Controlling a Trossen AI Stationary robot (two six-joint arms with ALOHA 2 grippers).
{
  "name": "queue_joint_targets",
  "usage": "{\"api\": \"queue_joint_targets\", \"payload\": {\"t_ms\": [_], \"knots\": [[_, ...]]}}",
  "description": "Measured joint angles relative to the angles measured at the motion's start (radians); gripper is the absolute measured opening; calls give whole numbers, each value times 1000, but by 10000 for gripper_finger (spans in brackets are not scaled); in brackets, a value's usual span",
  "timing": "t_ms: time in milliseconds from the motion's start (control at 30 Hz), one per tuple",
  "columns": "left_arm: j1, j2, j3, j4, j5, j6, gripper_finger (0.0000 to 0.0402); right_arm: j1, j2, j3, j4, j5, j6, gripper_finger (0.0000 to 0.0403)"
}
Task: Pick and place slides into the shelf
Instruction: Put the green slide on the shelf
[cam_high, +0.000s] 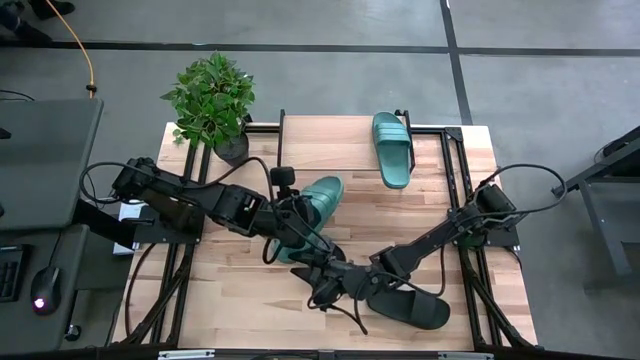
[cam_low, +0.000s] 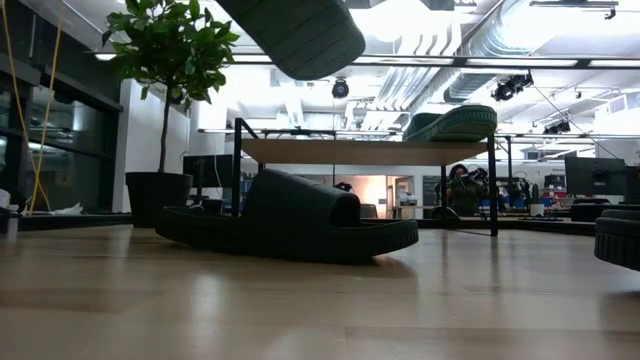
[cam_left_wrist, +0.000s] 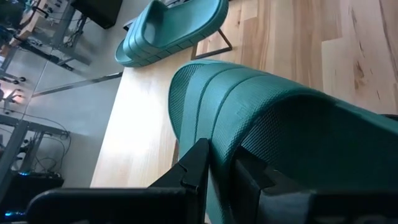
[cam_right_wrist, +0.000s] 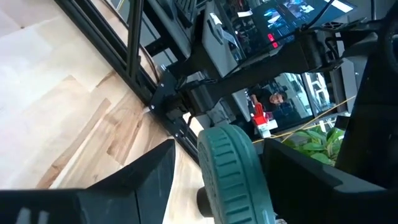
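The shelf (cam_high: 340, 128) stands at the table's far side with one teal slide (cam_high: 392, 148) lying flat on its top. A second teal slide (cam_high: 318, 203) hangs in the air over the table's middle, with my left gripper (cam_high: 293, 238) shut on it. My right gripper (cam_right_wrist: 224, 186) is open at that slide's near end (cam_right_wrist: 233, 174), one finger on either side with gaps, touching nothing. A black slide (cam_high: 410, 308) rests sole-down on the table near the front edge, below the right arm. My left gripper pinches the teal slide's strap between its two fingers at the slide's side. The fingers come slanting down from the table's left. The slide is lifted clear of the table, and its ribbed body (cam_left_wrist: 261, 106) reaches away toward the shelf.
A potted plant (cam_high: 212, 100) stands at the shelf's left end. Black frame rails (cam_high: 462, 190) run along both sides of the table, with cables looping off the arms. The low view shows the black slide (cam_low: 290, 225) before the shelf (cam_low: 365, 150).
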Motion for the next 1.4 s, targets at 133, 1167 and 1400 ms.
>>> {"api": "queue_joint_targets", "payload": {"t_ms": [133, 1167, 1400], "knots": [[0, 0, 0, 0, 0, 0, 37, -4, 0, 0, 0, 2, 0, 236], [0, -1, 0, 25, 39, 18, 37, -46, 0, 0, -61, 67, 73, 94], [0, -1, 0, 24, 39, 18, 37, -47, 0, 0, -61, 67, 102, 58]]}}
